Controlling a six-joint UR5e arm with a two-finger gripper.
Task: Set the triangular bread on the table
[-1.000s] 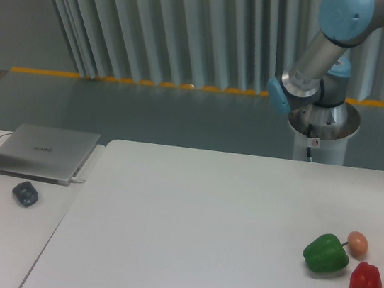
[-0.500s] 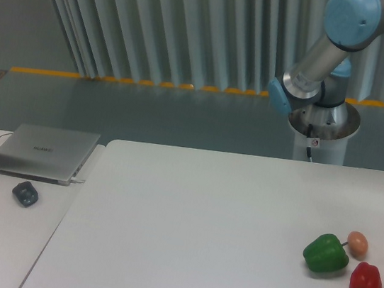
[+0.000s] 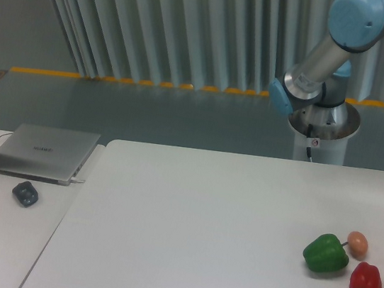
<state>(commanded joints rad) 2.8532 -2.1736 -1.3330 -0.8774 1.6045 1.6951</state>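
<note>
My gripper out of frame, state unknown. Bread not visible. Surface (image 3: 190, 208) bare mid. Bread likely light, soft crust; I'd hold broad sides gently.

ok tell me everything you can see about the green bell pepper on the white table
The green bell pepper is glossy, lobed and plastic-looking, lying on its side on the table at the right, its thin stem pointing right toward the small brown egg. The red pepper sits just to its lower right. Nothing grips it.
</note>
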